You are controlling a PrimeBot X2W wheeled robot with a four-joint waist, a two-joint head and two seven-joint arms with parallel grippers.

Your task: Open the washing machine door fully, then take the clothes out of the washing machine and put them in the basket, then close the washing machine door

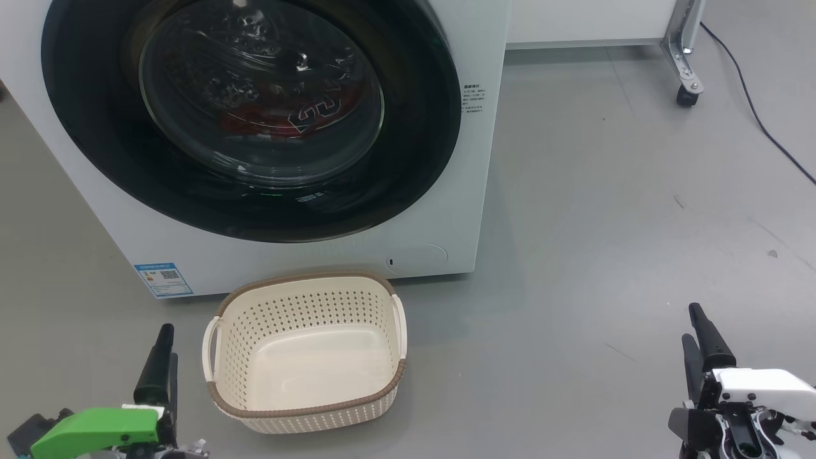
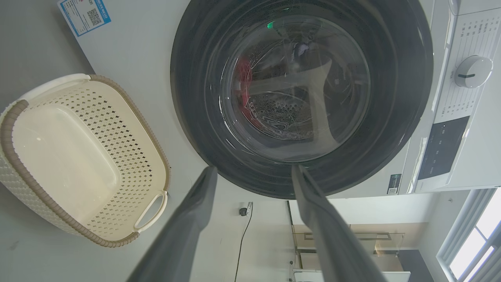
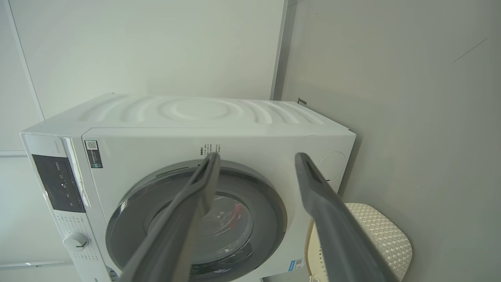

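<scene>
Floor (image 1: pixel 605 223): grey; washer (image 1: pixel 446 217) at 12 o'clock, door (image 1: pixel 95 159) closed; basket (image 1: pixel 306 357) at 6 o'clock.
Left gripper (image 1: pixel 167 344): 7 o'clock, fingers up, spread, empty.
Right gripper (image 1: pixel 691 322): 5 o'clock, likewise.

I see a white washing machine (image 1: pixel 475 204), its glossy black door (image 1: pixel 424 127), red clothes (image 1: pixel 255 121) with white-outlined lettering, and a cream perforated basket (image 1: pixel 319 301) rimmed brown.

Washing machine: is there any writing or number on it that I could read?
Blue sticker: QR code and lettering, too small to read.
Small print beside the door: too small.
Clothes behind the door: white-outlined characters, too distorted to read.
Control panel: markings too blurred.
Nothing reads clearly.
</scene>
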